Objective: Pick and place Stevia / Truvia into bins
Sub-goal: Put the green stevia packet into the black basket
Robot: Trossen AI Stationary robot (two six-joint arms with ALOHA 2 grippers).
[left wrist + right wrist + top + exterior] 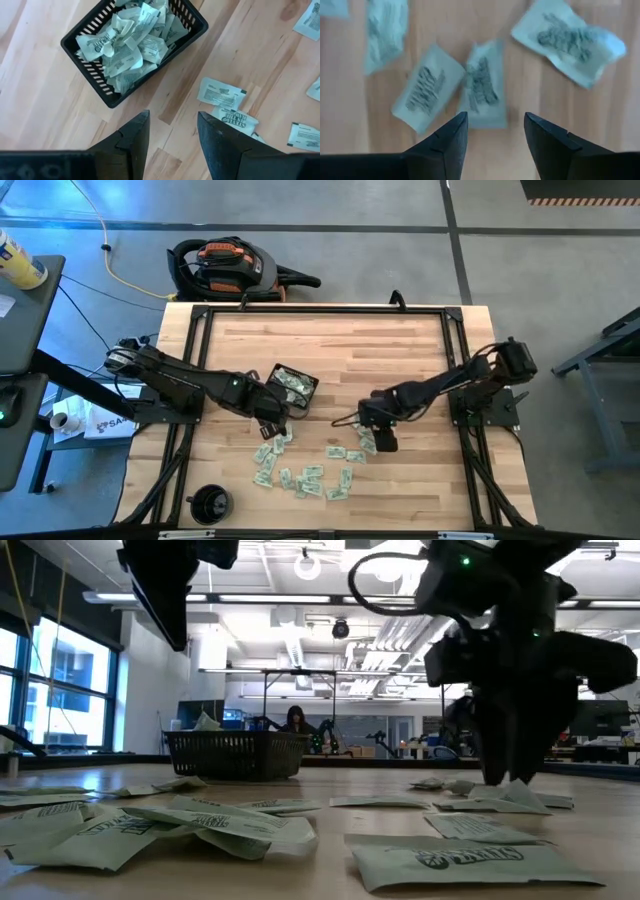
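Observation:
The black mesh tray stands on the table left of the middle, piled with pale green and white sachets; it also shows in the low view. More sachets lie flat and scattered on the wood nearer the front edge. My left gripper is open and empty, raised just on the near side of the tray. My right gripper is open, pointing down low over the right-hand sachets; its fingers reach down among them.
A round black cup-like object stands at the near left corner. Black frame rails run along the table's edges. A vacuum cleaner lies on the floor beyond the far edge. A person sits far off in the room.

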